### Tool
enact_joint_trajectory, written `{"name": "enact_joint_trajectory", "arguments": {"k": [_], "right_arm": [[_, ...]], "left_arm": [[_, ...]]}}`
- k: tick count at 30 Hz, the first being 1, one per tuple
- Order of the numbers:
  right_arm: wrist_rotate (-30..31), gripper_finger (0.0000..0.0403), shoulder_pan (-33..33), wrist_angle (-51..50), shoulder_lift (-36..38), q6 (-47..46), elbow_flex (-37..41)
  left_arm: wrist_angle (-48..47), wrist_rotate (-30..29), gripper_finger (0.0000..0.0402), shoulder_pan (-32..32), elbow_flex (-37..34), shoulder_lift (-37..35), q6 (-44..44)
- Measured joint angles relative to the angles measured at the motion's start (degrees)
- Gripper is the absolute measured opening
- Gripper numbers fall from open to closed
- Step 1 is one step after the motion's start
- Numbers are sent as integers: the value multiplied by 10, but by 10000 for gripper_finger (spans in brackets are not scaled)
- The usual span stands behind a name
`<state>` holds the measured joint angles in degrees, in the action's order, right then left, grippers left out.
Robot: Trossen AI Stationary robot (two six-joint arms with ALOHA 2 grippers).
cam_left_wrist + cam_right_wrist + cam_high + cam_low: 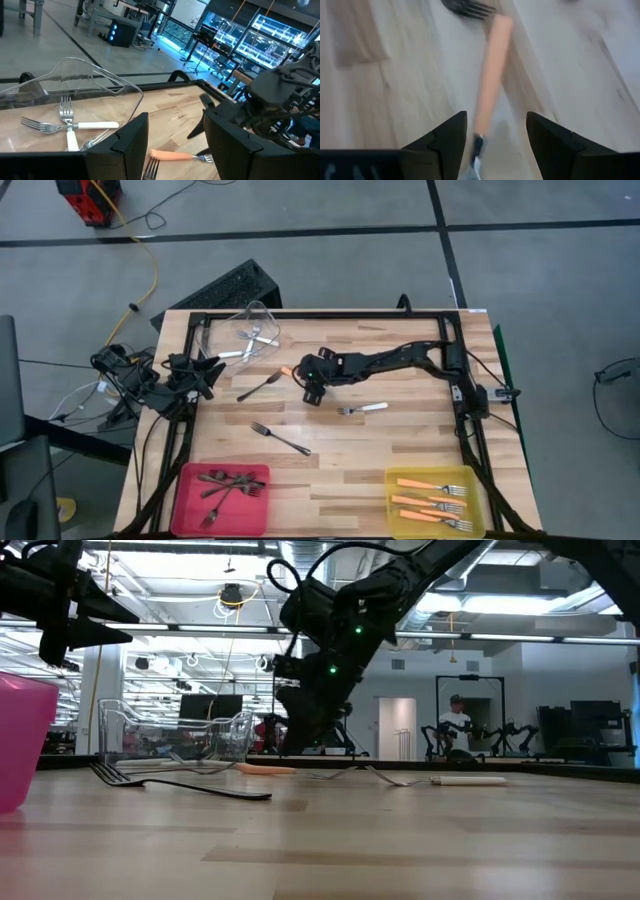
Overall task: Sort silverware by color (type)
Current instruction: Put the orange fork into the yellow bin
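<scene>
Jaws of the right gripper point(496, 131) stand open astride the orange-handled fork point(490, 85), which lies flat on the bench point(400, 450) and is probably the next pick, while the left gripper point(176, 132) waits open near the clear bin point(250, 325).

The table point(400, 470) is pale blond wood in parallel planks with faint darker grain, framed by black rails. At its near left corner a bright pink bin point(190, 480) carries dark grey forks point(228, 482); at the near right a yellow bin point(478, 492) carries orange-handled forks point(428, 501) with silver heads. The clear bin point(252, 330) at the far side shows white-handled silver forks point(70, 125). Loose on the wood lie two dark grey forks point(280, 439), one white-handled silver fork point(362, 409) and one orange-handled fork point(492, 75). Both arms are black, the right one with small green lights point(333, 668).
</scene>
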<state>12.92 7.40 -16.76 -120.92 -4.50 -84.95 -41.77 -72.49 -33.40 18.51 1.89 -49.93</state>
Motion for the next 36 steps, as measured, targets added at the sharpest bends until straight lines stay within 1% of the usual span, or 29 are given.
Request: {"name": "enact_joint_trajectory", "arguments": {"k": [2,5,11,20,24,29,32,36], "right_arm": [[-14,231,2,21,-4,0,-1],[-20,231,2,21,-2,0,-2],[-21,231,0,22,-3,0,0],[-21,231,2,27,-3,-2,38],[-21,231,2,31,-3,-2,43],[-23,230,2,78,-3,-6,68],[-24,225,2,82,-3,-16,75],[-25,206,4,75,-3,-27,75]], "left_arm": [[0,-2,178,0,0,0,0],[0,-2,178,0,0,0,0],[0,-3,178,0,0,0,0],[0,-2,178,0,0,0,0],[0,-3,178,0,0,0,0],[0,-3,178,0,0,0,0],[0,-3,178,0,0,0,0],[0,-3,178,0,0,0,0]]}}
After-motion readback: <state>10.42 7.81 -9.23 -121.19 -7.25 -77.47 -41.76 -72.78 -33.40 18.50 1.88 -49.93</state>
